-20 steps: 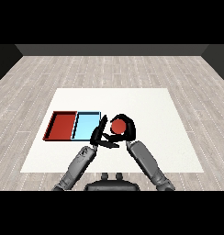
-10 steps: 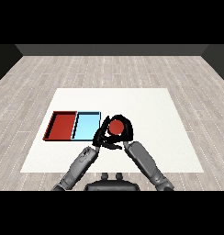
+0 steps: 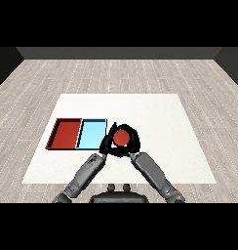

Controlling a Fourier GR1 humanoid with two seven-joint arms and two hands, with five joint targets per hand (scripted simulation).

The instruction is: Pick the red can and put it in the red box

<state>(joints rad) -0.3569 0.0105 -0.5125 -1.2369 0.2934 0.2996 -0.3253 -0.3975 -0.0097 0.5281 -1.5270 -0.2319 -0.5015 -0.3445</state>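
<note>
**Red can in the right hand, just beside the blue tray**

I see the red can (image 3: 121, 137) near the middle of the white table (image 3: 155, 112), just right of the light blue tray (image 3: 91, 134). My right hand (image 3: 131, 144) is curled round it, black fingers wrapping the sides so that only the round red top shows. The left hand (image 3: 107, 144) sits just beside the can on its left, close against the blue tray's near right corner; I cannot tell from this view whether its fingers are bent or straight, as they blur into the other hand's black.

The red tray (image 3: 66, 133) lies on the far side of the blue one, touching it, so the can has to cross the whole blue tray to get there.

As I judge it, a can like this is stiff and will not give under the fingers, but its smooth round wall could slide or turn in the hand. It is probably light. The sound place to hold it is round the middle of the body, keeping it upright. I cannot tell whether it is off the table yet.
</note>
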